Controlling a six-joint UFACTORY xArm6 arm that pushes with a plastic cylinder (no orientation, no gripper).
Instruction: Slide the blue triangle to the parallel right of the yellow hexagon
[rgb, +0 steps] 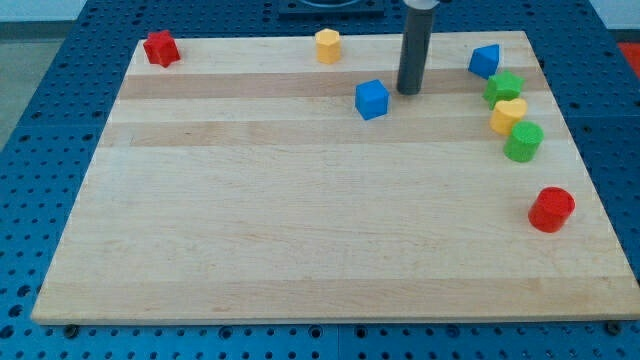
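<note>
The blue triangle (485, 61) lies near the board's top right corner. The yellow hexagon (328, 45) lies at the top edge, a little left of the middle. My tip (408, 92) stands on the board between them, lower than both. It is just to the right of a blue cube (372, 99), with a small gap showing, and well to the left of the blue triangle. The rod rises straight up out of the view's top.
A green block (503, 88), a yellow heart (508, 115) and a second green block (523, 141) run down the right side below the blue triangle. A red round block (551, 209) lies lower right. A red star (160, 48) sits at the top left corner.
</note>
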